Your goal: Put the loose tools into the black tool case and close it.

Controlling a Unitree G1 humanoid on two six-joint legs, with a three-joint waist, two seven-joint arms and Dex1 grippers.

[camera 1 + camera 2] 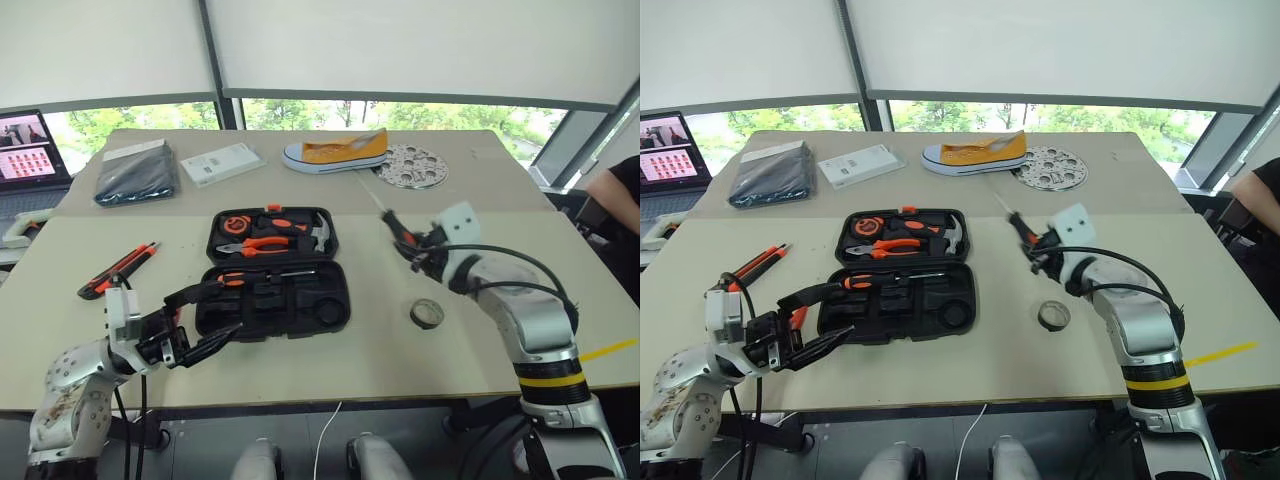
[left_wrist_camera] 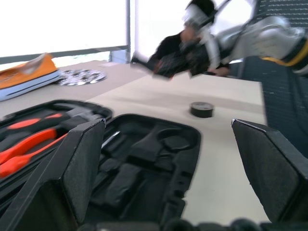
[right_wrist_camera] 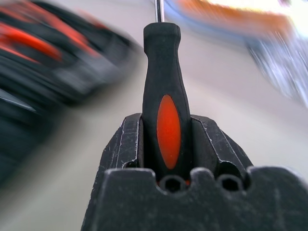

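Screwdriver with a black-and-orange moulded handle and thin steel shaft [image 3: 162, 91] sits clamped between the two black fingers of the right gripper [image 1: 408, 243], raised above the beige tabletop [image 1: 400, 340] to the right of the hinged black plastic tool case [image 1: 272, 270]; its shaft points up and away from the case. The case lies open and flat, lid half farther from the robot and tray half nearer. In the lid half rest orange-handled pliers [image 1: 262, 246] and a steel-headed hammer [image 1: 318, 229]; in the tray half, a second black-and-orange screwdriver [image 1: 262, 275] lies along the edge by the hinge, while the other moulded slots look bare. A small dark tape roll [image 1: 427, 314] lies flat on the table to the right of the case, well apart from it, below the raised right gripper. Left of the case, an orange-and-black utility knife [image 1: 110, 274] lies at a slant beside a slim orange tool that I cannot make out clearly. The left gripper [image 1: 205, 322] hovers at the case's near left corner, its fingers [image 2: 82, 168] spread wide and holding nothing, pointing across the tray half.
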